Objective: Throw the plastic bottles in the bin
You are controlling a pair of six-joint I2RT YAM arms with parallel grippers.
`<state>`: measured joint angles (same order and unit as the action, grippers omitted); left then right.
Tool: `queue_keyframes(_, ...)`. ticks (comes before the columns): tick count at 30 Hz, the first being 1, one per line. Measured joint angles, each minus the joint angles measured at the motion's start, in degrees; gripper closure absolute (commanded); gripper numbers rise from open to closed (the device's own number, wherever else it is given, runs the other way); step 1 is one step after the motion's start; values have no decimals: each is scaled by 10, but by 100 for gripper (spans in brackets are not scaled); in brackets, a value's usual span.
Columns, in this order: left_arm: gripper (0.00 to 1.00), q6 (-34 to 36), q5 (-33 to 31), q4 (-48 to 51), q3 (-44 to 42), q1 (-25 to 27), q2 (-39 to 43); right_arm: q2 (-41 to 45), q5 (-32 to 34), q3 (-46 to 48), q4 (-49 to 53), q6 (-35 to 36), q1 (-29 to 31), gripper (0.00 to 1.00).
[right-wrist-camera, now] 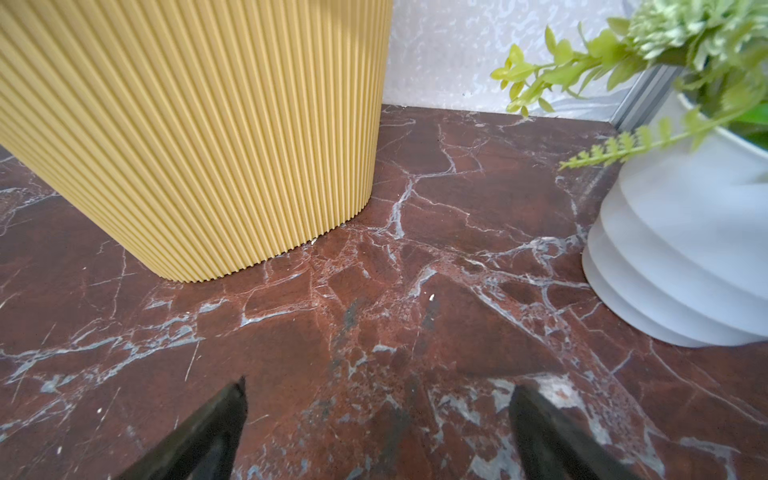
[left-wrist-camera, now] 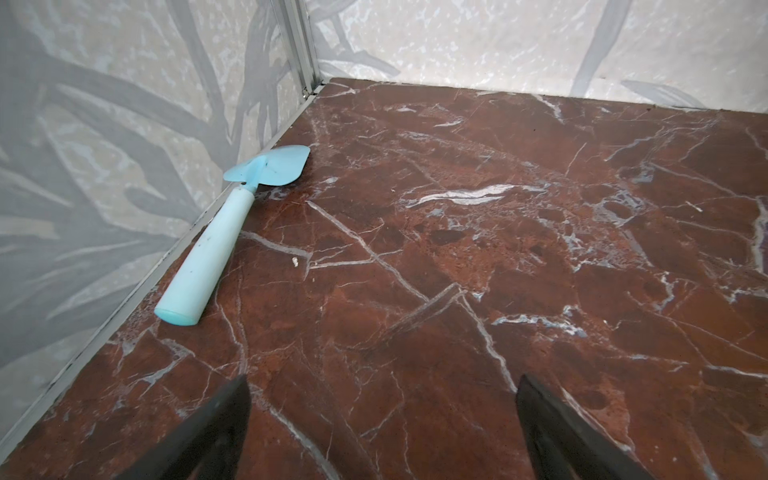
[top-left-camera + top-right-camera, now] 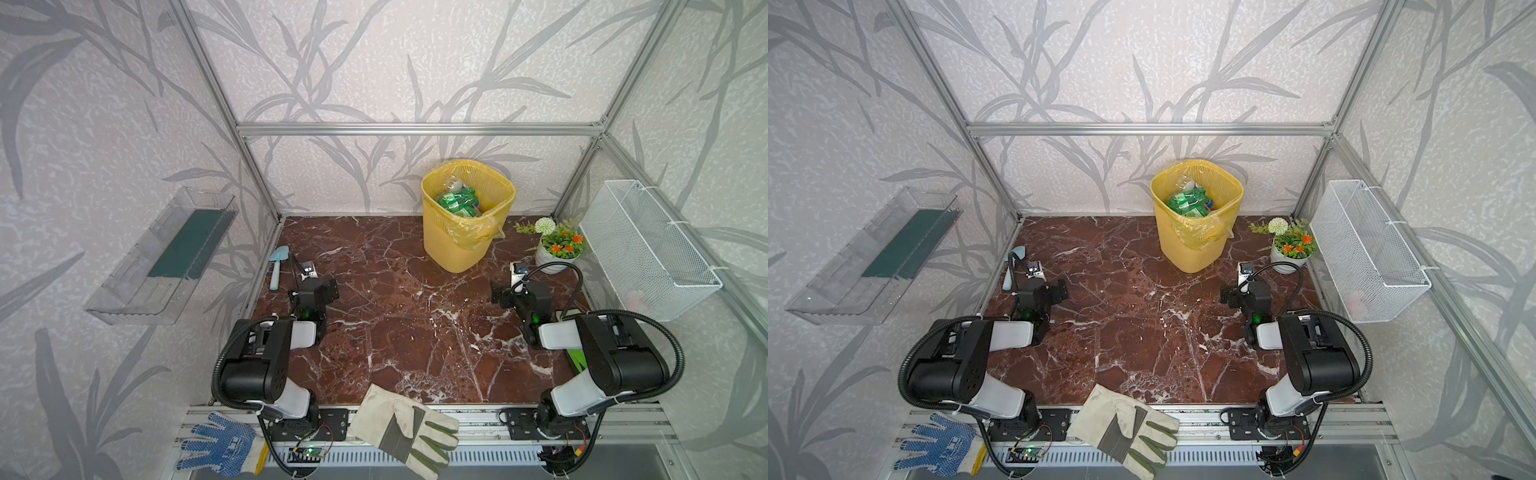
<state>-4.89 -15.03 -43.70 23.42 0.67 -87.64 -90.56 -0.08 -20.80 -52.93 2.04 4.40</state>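
Canvas glove (image 3: 405, 424) at front rail; left gripper (image 2: 383, 380) and right gripper (image 1: 378, 386) spread, empty; plastic bottles (image 3: 457, 201) heaped in the bin (image 3: 453, 253) (none visible on the marble (image 3: 395, 311)); hazard: a careless right-arm sweep could tip it

Robot test booth — aluminium frame (image 3: 415, 129), wallpapered panels (image 3: 415, 62), marble-look tabletop (image 3: 395, 311)
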Motion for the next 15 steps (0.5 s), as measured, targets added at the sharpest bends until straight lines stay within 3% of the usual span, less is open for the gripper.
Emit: queue_keyframes(15,1,3,11,-9,0,0,0,0,0,0,0,2,0,1)
